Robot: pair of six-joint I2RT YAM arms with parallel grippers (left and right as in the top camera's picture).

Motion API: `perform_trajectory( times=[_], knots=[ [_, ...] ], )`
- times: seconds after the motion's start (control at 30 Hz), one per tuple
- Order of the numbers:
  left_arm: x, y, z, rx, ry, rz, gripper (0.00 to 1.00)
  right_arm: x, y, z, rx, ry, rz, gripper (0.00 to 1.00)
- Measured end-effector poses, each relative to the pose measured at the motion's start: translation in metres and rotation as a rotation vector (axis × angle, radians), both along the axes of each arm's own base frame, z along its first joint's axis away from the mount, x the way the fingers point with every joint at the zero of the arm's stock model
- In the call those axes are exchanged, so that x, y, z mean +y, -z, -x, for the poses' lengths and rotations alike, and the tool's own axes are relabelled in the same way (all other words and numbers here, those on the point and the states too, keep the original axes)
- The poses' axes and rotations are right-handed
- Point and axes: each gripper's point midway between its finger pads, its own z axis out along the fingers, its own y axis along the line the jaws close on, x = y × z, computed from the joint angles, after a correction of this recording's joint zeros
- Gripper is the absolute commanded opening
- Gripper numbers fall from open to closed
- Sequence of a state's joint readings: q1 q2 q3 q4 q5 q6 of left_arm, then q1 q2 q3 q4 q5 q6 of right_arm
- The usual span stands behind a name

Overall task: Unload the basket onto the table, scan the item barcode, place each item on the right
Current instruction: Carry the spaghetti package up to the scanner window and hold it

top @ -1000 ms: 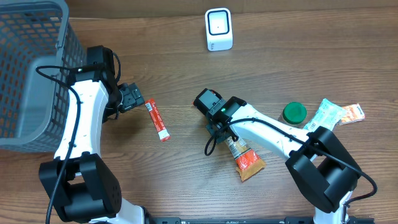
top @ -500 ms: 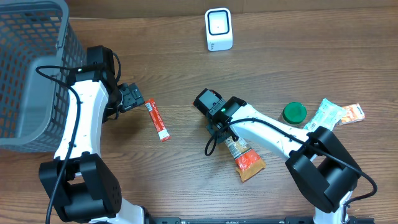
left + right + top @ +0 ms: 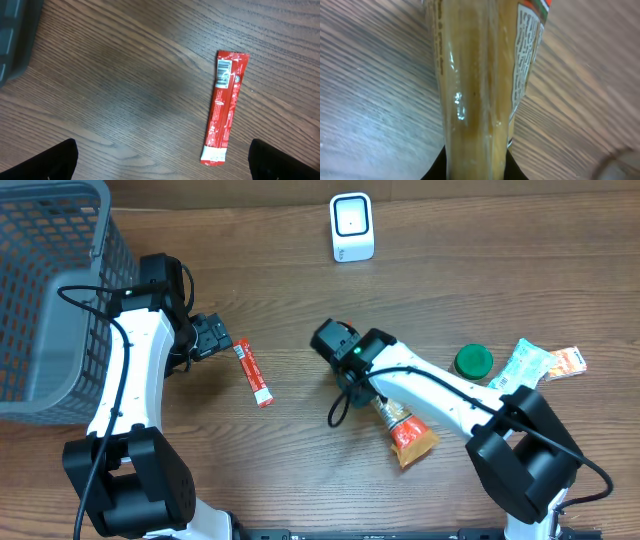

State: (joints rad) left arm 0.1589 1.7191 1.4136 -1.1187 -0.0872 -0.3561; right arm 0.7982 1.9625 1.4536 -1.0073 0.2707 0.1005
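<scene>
A long tan and orange snack packet (image 3: 408, 430) lies near the table's middle, and my right gripper (image 3: 374, 394) is shut on its upper end. In the right wrist view the packet (image 3: 475, 85) fills the frame, its printed label along the right edge, pinched between the black fingers (image 3: 438, 169) of the right gripper (image 3: 477, 170). The white scanner (image 3: 352, 227) stands at the back centre. A red stick packet (image 3: 253, 372) lies flat to the left, its barcode end (image 3: 225, 75) facing up. My left gripper (image 3: 214, 337) (image 3: 162, 167) hovers open beside it, holding nothing.
A grey mesh basket (image 3: 45, 290) fills the far left. A green lid (image 3: 473, 361), a pale green packet (image 3: 525, 364) and an orange packet (image 3: 566, 360) lie at the right. Bare wood stretches between the right gripper and the scanner.
The right gripper has closed on the tan packet. The packet's lower end has swung slightly right. The left arm has not moved.
</scene>
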Motion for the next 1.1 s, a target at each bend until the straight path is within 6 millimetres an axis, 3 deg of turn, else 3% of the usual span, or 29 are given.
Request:
perform_trajectory(
  times=[0.13,0.3,0.43,0.57,0.7,0.8,0.87,0.93,1.03,1.1],
  knots=[
    [0.000,0.000,0.000,0.000,0.000,0.000,1.00,0.020,-0.041,-0.023,-0.084,0.002,-0.065,0.04],
    [0.000,0.000,0.000,0.000,0.000,0.000,1.00,0.032,-0.120,-0.039,-0.216,0.010,-0.190,0.03],
    [0.000,0.000,0.000,-0.001,0.000,0.000,1.00,0.016,-0.181,-0.045,-0.269,0.045,-0.235,0.03],
    [0.000,0.000,0.000,-0.001,0.000,0.000,1.00,-0.006,-0.234,-0.063,-0.348,0.104,-0.288,0.03],
    [0.000,0.000,0.000,0.000,0.000,0.000,1.00,-0.030,-0.308,-0.082,-0.496,0.146,-0.378,0.03],
    [0.000,0.000,0.000,0.000,0.000,0.000,1.00,-0.038,-0.350,-0.096,-0.613,0.151,-0.440,0.03],
    [0.000,0.000,0.000,0.000,0.000,0.000,1.00,-0.038,-0.361,-0.107,-0.659,0.137,-0.450,0.03],
    [0.000,0.000,0.000,0.000,0.000,0.000,1.00,-0.030,-0.357,-0.124,-0.691,0.111,-0.432,0.03],
    [0.000,0.000,0.000,0.000,0.000,0.000,1.00,-0.011,-0.331,-0.168,-0.739,0.078,-0.362,0.04],
    [0.000,0.000,0.000,0.000,0.000,0.000,1.00,0.004,-0.299,-0.203,-0.765,0.051,-0.292,0.03]
  ],
)
